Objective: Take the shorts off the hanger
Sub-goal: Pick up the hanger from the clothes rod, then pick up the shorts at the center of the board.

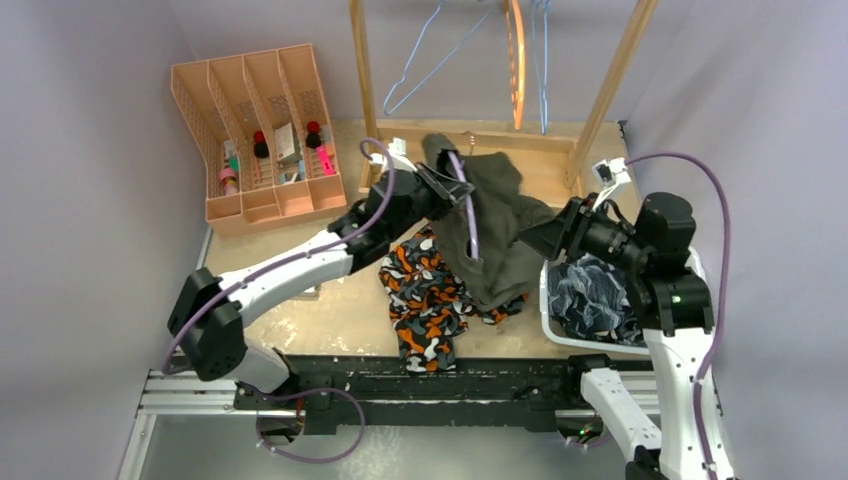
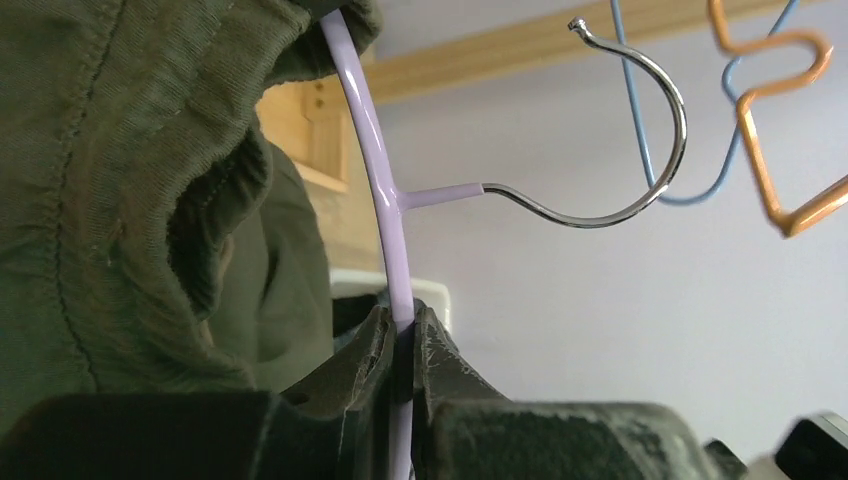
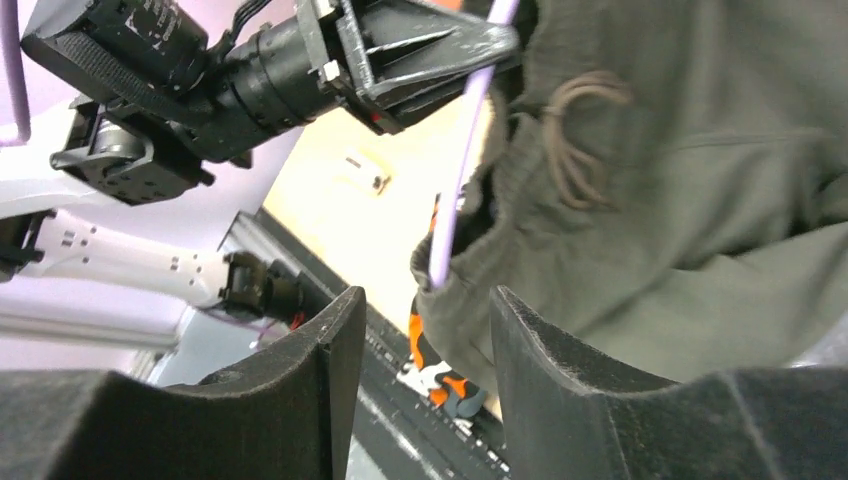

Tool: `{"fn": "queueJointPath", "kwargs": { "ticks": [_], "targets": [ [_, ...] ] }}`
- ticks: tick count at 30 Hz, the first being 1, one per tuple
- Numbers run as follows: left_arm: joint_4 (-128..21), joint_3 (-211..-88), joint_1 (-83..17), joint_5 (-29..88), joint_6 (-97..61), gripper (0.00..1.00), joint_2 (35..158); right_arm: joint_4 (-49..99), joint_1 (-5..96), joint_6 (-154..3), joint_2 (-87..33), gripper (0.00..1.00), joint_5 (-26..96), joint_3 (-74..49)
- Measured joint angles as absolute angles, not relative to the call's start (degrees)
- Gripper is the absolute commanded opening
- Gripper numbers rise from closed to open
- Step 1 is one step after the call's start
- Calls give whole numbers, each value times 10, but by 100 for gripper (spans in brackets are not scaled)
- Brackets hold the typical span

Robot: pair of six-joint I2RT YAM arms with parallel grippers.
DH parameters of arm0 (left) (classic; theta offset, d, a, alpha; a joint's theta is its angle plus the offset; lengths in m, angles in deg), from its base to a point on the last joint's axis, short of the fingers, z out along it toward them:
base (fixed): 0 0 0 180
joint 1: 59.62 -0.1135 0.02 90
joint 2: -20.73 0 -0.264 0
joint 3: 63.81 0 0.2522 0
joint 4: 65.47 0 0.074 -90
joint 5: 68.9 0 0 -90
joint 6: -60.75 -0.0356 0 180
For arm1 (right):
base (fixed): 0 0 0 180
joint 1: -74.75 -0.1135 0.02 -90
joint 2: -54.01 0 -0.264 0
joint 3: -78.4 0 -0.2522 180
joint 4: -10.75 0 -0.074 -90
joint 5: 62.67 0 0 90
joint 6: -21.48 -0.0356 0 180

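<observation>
L gripper (image 2: 400, 332) is clamped on the hanger (image 2: 372, 150) wire, just below the hook. Olive shorts (image 1: 495, 228) drape over that wire, hanging down btwn the two arms. R gripper (image 3: 420, 305) is nearer the cloth w/ jaws apart, prob. empty, hem just ahead of them.

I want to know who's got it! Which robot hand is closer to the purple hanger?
Left. The left gripper is shut right on the purple hanger, pinching its wire. The right gripper is open beside the green shorts, not touching the hanger.
</observation>
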State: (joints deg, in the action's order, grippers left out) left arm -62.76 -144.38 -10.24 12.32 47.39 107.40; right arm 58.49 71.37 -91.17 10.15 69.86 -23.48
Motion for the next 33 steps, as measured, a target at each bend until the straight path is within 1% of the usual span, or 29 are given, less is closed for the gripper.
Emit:
{"fn": "queueJointPath", "kwargs": {
  "ticks": [2, 3, 8, 9, 11, 13, 17, 20, 22, 26, 28, 33],
  "targets": [
    [-585, -1444, -123, 118, 454, 0, 1047, 590, 714, -907, 102, 52, 674, -213],
    [-535, -1451, -130, 116, 422, 0, 988, 596, 714, -903, 109, 52, 637, -200],
    [-475, -1481, -126, 124, 393, 0, 926, 603, 713, -903, 108, 52, 607, -222],
    [-457, -1484, -126, 123, 386, 0, 904, 604, 713, -903, 105, 54, 607, -233],
    [-420, -1487, -126, 119, 375, 0, 857, 609, 713, -902, 96, 64, 610, -252],
    [-385, -1490, -126, 110, 366, 0, 816, 612, 713, -899, 88, 69, 611, -264],
    [-335, -1504, -126, 99, 347, 0, 758, 615, 712, -888, 65, 71, 610, -281],
    [-307, -1544, -126, 101, 337, 0, 758, 610, 701, -886, 52, 72, 605, -293],
    [-268, -1599, -126, 102, 325, 0, 779, 601, 673, -890, 43, 73, 586, -301],
    [-195, -1704, -126, 99, 297, 0, 815, 576, 569, -915, 14, 76, 527, -304],
    [-167, -1738, -126, 93, 285, 0, 815, 561, 514, -928, -4, 78, 488, -304],
    [-112, -1799, -126, 68, 260, 0, 807, 521, 430, -949, -27, 84, 420, -305]
  ]
}}
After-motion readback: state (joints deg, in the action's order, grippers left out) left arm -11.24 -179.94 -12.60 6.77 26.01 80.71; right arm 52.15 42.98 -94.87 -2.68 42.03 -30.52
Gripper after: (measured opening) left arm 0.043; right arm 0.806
